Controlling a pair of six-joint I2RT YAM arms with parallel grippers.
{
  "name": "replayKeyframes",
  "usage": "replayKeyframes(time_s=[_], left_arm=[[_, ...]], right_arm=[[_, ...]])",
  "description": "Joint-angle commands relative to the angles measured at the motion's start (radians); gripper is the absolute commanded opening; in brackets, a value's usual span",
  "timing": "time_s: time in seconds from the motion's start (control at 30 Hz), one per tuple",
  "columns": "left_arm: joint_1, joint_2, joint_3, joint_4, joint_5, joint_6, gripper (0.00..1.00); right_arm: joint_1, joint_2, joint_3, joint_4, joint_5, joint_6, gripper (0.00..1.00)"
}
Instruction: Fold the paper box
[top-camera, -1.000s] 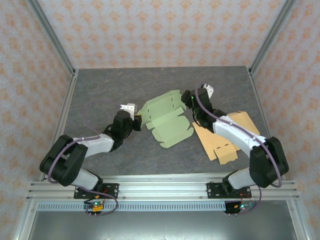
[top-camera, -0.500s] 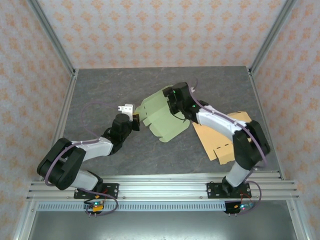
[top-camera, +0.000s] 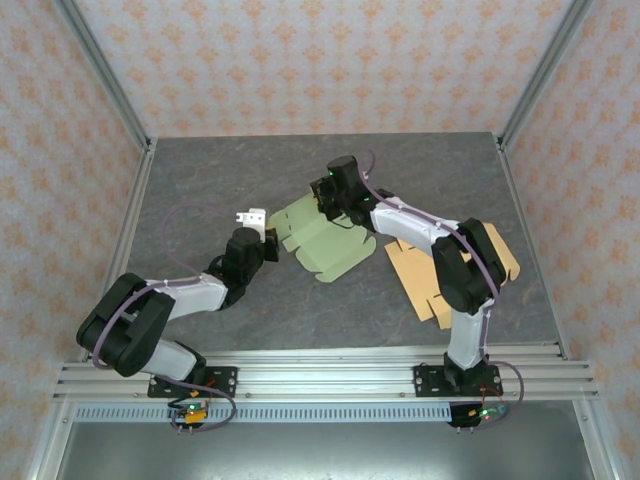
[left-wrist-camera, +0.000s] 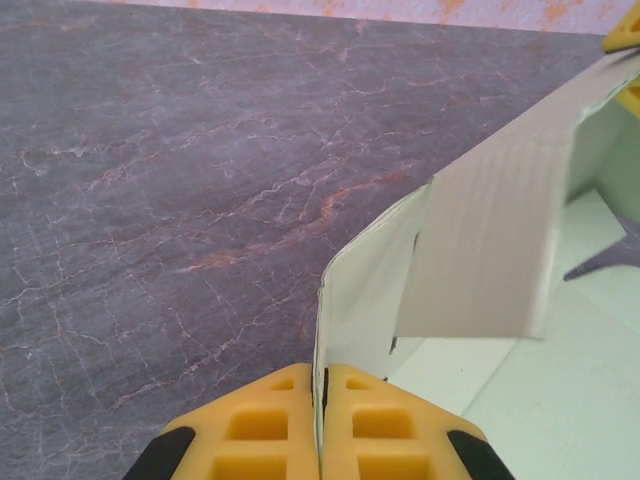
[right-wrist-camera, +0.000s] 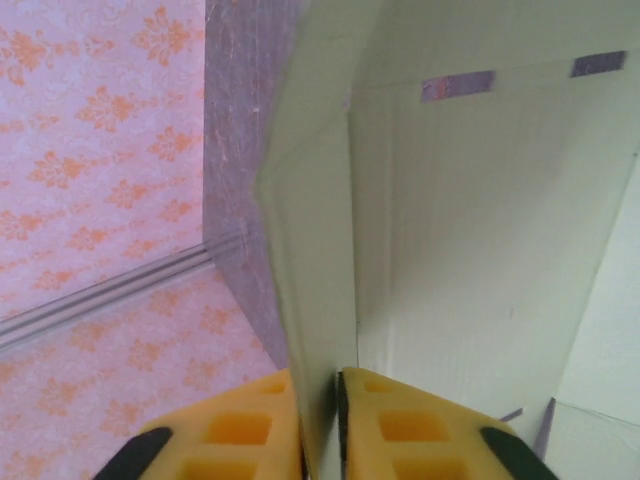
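Pale green card is what both of your arms have hold of: the green box blank (top-camera: 325, 243) lies around the middle of the grey table (top-camera: 200, 180), between the two wrists. Your left gripper (left-wrist-camera: 322, 385) is clenched on a thin flap at the blank's left edge. The sheet is sandwiched between the yellow pads (left-wrist-camera: 255, 435), and the flap stands up off the table. Your right gripper (right-wrist-camera: 338, 385) is pinched on a panel at the blank's far side, which rises at a tilt with a crease line beside it. By my reading you are early in the fold. Two edge pieces are lifted, but the rounded tabs on the near side lie flat, no walls meet at a corner, and nothing looks tucked or locked. What remains is most of the job: standing the sides up, seating the tabs in their slots and closing the shape. A tan cardboard blank (top-camera: 440, 290) lies flat on the right, partly under your right arm, and neither gripper holds it.
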Motion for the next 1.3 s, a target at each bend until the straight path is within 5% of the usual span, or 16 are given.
replayKeyframes(time_s=[0.0, 0.3, 0.37, 0.43, 0.73, 0.87, 1.07, 1.27], left_arm=[[-0.005, 0.006, 0.039, -0.039, -0.038, -0.047, 0.11], [-0.003, -0.121, -0.006, -0.128, 0.018, -0.095, 0.41], [0.002, -0.177, -0.049, -0.123, 0.020, -0.096, 0.60], [0.015, -0.232, -0.081, -0.139, 0.015, -0.116, 0.68], [0.074, -0.203, -0.055, -0.224, 0.074, -0.145, 0.66], [0.106, -0.057, 0.018, -0.206, 0.233, -0.096, 0.63], [0.107, 0.070, -0.002, 0.011, 0.391, -0.040, 0.63], [0.102, 0.158, 0.088, -0.058, 0.450, 0.004, 0.61]], right_arm=[[-0.007, -0.024, -0.013, -0.010, 0.013, -0.023, 0.12], [-0.036, -0.039, -0.083, 0.042, 0.024, -0.065, 0.04], [-0.044, -0.049, -0.097, 0.053, 0.024, -0.096, 0.04], [-0.057, -0.059, -0.110, 0.084, -0.007, -0.134, 0.05], [-0.095, -0.046, -0.223, 0.444, -0.279, -0.253, 0.08], [-0.095, -0.026, -0.258, 0.566, -0.332, -0.246, 0.09], [-0.118, -0.016, -0.253, 0.579, -0.446, -0.333, 0.11], [-0.122, 0.003, -0.263, 0.493, -0.466, -0.436, 0.11]])
